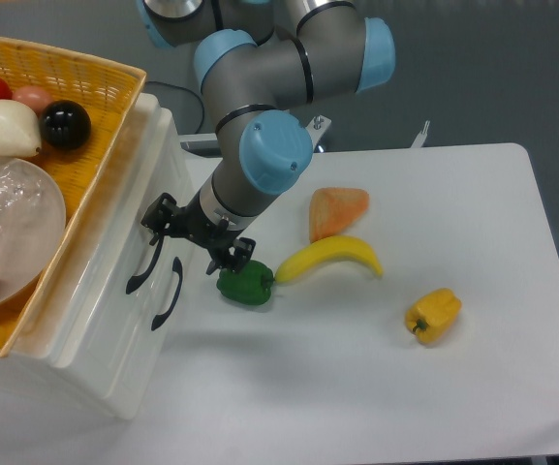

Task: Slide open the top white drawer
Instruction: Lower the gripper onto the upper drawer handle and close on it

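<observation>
Glossy white plastic, the top white drawer [114,242] at left of frame looks stiff, slick; best grabbed by its black handle [143,262]. Gripper [194,237] beside it, fingers spread, holding nothing.

Bright, even light from overhead fills the scene, nothing dim. The white table [376,387] is close to washed out, and shadows on it are soft: a pale one under the arm [260,155], small ones hugging the banana [329,258] and the yellow pepper [433,315]. The black ball [66,124] carries 1 sharp glint, and the clear plastic bowl [13,228] shows glare. Focus is crisp throughout; no motion blur.
</observation>
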Robot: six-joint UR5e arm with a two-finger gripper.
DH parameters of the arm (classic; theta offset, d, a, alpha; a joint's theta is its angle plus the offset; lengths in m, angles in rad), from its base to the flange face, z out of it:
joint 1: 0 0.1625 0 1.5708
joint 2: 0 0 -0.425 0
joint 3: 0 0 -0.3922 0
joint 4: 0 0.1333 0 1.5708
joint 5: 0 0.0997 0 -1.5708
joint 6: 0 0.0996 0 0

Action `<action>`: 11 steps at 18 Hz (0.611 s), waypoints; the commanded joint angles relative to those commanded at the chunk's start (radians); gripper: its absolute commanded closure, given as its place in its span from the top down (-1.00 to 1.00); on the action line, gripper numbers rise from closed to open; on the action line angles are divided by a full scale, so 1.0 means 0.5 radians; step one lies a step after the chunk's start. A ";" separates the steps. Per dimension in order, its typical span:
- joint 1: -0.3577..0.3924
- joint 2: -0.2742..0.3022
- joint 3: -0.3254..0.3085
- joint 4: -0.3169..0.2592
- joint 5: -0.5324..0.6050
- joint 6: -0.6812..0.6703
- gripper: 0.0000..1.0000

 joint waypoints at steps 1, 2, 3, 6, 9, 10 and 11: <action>-0.003 -0.003 0.000 0.018 0.000 -0.003 0.94; -0.006 -0.006 -0.003 0.040 0.000 -0.015 0.94; -0.009 -0.009 -0.003 0.055 0.000 -0.031 0.94; -0.028 -0.022 -0.003 0.067 0.003 -0.040 0.94; -0.028 -0.022 0.000 0.071 0.006 -0.037 0.90; -0.028 -0.022 0.000 0.071 0.006 -0.037 0.88; -0.028 -0.022 0.000 0.071 0.006 -0.034 0.87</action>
